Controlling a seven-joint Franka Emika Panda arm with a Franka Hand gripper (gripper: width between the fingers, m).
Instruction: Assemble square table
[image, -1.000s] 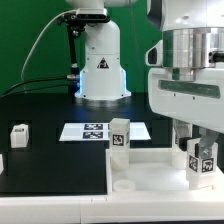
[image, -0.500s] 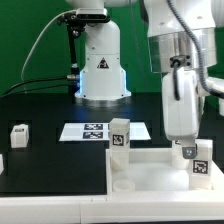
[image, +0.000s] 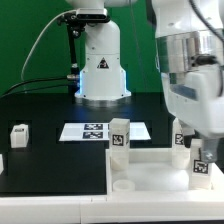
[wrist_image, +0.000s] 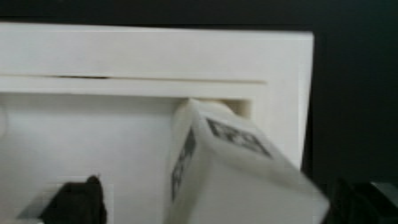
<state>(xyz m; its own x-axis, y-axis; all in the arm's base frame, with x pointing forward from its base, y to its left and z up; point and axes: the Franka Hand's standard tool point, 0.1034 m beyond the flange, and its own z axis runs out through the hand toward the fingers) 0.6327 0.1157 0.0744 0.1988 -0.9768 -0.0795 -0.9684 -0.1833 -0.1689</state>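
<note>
No readable writing is showing anywhere, only black-and-white square tags on the legs and on the marker board (image: 92, 130). The square table panel (image: 150, 165) is lying on the black desk (image: 50, 150), against a green backdrop. Two legs are standing at its far corners, another (image: 203, 167) is sitting under my claw (image: 198, 150). My wrist view is showing that leg (wrist_image: 231, 165) between my widely parted fingers (wrist_image: 75, 198), apparently ungripped. A spare leg (image: 19, 134) is sitting apart.

White square panel (image: 150, 160) lies flat, three tagged legs (image: 119, 138) upright in corners (another (image: 19, 133) apart)
</note>
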